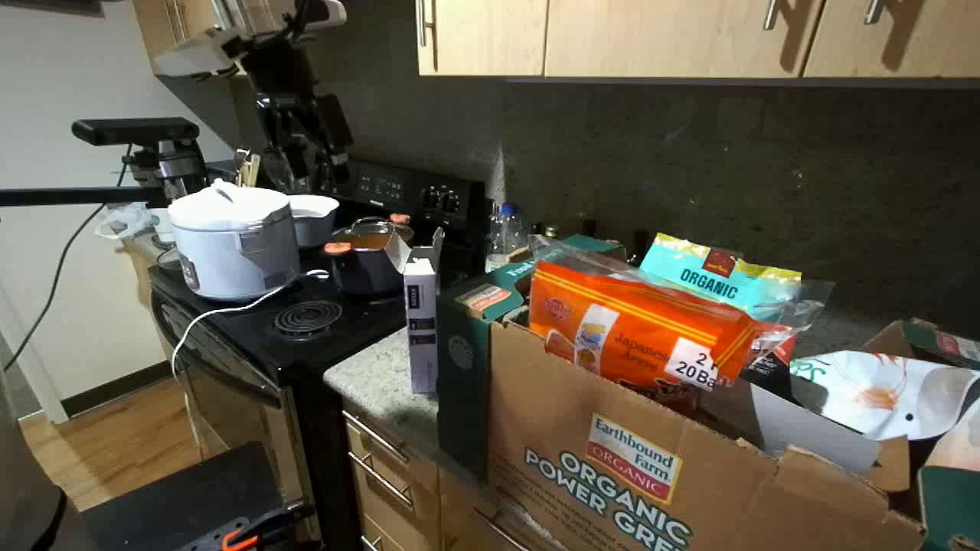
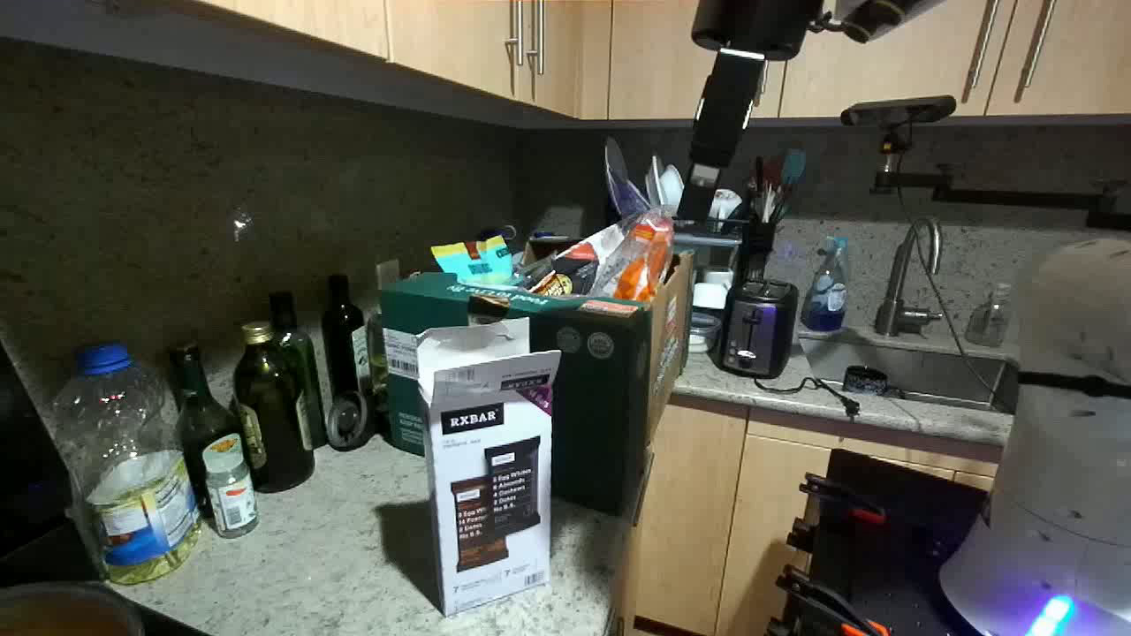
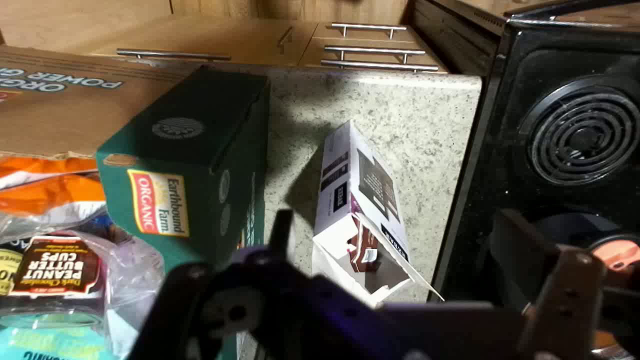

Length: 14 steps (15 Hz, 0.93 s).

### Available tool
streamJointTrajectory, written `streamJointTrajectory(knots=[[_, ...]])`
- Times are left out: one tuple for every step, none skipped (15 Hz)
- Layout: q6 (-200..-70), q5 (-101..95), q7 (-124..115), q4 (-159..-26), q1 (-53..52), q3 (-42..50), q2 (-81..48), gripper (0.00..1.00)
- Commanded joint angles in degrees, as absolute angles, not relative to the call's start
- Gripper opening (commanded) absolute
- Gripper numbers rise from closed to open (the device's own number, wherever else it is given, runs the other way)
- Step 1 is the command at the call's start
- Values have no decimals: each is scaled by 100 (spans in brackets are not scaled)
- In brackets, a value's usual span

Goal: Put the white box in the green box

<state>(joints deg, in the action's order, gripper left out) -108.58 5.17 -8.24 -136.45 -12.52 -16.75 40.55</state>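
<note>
The white box (image 1: 423, 337) is a tall white carton with purple print standing upright on the counter with its top flaps open. It also shows in an exterior view (image 2: 486, 495) and in the wrist view (image 3: 367, 185), where a brown packet is inside. The green box (image 2: 601, 424) stands beside it, holding bagged food; it also shows in an exterior view (image 1: 463, 375) and the wrist view (image 3: 200, 125). A brown printed panel adjoins its green end. My gripper (image 1: 318, 168) is open and empty, high up; in the wrist view its fingers (image 3: 400, 232) are spread, apart from the white box.
Orange (image 1: 635, 329) and turquoise (image 1: 704, 275) bags stick up above the green box's rim. A white cooker (image 1: 233, 252) and a dark pot (image 1: 367, 268) stand on the stove. Several bottles (image 2: 274, 424) line the back wall. A toaster (image 2: 758, 327) stands beyond the box.
</note>
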Motion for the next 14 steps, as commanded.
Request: streamJointTrajectory(knots=[[-10841,494,-844,-13623,-1284,-1653,4041,100],[-10841,494,-844,-13623,-1284,-1653,4041,100],[-10841,494,-844,-13623,-1283,-1652,4040,100],[-10841,494,-844,-13623,-1284,-1652,4041,100],[-10841,494,-844,-13623,-1284,-1653,4041,100],[-10841,494,-844,-13623,-1284,-1653,4040,100],[-10841,494,-844,-13623,-1284,-1653,4040,100],[-10872,467,-786,-13575,-1309,-1690,3956,100],[-10856,430,-790,-13532,-1309,-1732,3900,100],[-10861,399,-771,-13484,-1324,-1772,3829,100],[-10845,367,-772,-13438,-1332,-1808,3773,100],[-10836,338,-762,-13388,-1345,-1843,3690,100],[-10829,325,-717,-13352,-1379,-1847,3631,100],[-10820,303,-702,-13286,-1389,-1869,3511,100]])
